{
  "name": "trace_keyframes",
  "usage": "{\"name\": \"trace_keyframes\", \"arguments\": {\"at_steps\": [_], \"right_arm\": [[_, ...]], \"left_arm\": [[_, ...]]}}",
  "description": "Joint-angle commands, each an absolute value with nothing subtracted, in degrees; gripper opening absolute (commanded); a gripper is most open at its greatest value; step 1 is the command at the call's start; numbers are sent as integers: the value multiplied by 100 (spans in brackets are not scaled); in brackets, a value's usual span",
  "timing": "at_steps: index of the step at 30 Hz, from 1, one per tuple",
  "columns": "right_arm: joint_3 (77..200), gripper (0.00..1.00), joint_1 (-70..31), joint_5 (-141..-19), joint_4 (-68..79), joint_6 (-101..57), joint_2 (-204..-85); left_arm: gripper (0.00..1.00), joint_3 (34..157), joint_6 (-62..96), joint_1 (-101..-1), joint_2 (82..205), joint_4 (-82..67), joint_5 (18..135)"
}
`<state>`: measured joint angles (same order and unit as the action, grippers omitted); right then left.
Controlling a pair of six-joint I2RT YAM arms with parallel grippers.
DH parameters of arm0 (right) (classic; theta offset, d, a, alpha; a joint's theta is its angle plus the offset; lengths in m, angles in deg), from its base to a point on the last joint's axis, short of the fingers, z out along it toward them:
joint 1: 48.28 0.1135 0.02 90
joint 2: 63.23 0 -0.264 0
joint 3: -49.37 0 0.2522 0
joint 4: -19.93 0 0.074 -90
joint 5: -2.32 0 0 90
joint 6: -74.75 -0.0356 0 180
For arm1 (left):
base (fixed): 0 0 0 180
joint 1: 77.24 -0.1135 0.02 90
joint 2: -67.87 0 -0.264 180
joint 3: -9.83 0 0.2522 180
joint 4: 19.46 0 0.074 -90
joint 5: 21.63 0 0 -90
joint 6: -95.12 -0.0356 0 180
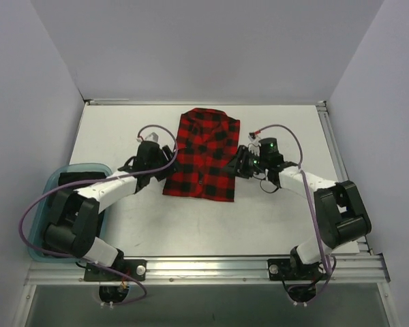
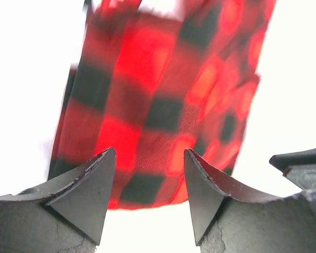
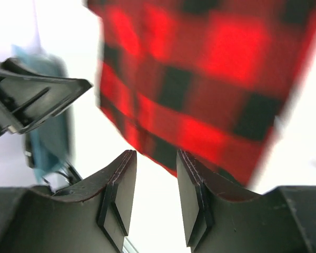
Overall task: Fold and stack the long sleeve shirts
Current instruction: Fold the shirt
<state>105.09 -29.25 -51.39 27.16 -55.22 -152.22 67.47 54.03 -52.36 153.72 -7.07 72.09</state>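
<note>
White surface (image 1: 273,218) and pale walls filled the overhead view. The checked shirt (image 1: 204,153) lay folded at the middle of the surface, collar at the far end, its sleeves hidden from view. The left hand (image 1: 165,155) sat at the shirt's left edge, released, its fingers (image 2: 95,179) apart with blurred red-and-black cloth showing beyond the gap. The right hand (image 1: 240,162) sat at the shirt's right edge, also released. Bare surface showed between its fingers (image 3: 121,179), and the cloth's edge lay just past the tips. A teal bin (image 1: 49,182) at the near left was largely covered by the left arm, its contents too dark to make out.
</note>
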Motion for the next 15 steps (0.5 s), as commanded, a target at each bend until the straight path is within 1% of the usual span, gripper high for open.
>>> {"name": "trace_keyframes", "arguments": {"at_steps": [1, 3, 5, 6, 8, 9, 11, 15], "right_arm": [[11444, 37, -3000, -4955, 2278, -5295, -15304], [11900, 37, -3000, -4858, 2549, -5514, -15708], [12087, 37, -2982, -4761, 3143, -5864, -16163], [12218, 37, -2982, -4726, 3365, -5989, -16323], [12360, 37, -2982, -4621, 3935, -6253, -16866], [12421, 37, -2991, -4594, 4087, -6436, -17052], [12580, 36, -2982, -4628, 4385, -6543, -17552], [12598, 36, -3087, -4831, 4527, -6570, -18143]], "left_arm": [[64, 7858, 4803, -5518, 15470, -614, 7434], [62, 8167, 4740, -5588, 15899, -605, 7565], [57, 8553, 4775, -5650, 16234, -727, 7802], [56, 8660, 4818, -5659, 16584, -833, 7908], [55, 8923, 4950, -5659, 16955, -1148, 8154], [54, 8994, 5012, -5659, 17313, -1246, 8233], [54, 9144, 5083, -5676, 17658, -1422, 8287], [52, 9259, 5170, -5861, 18317, -1738, 8252]]}}
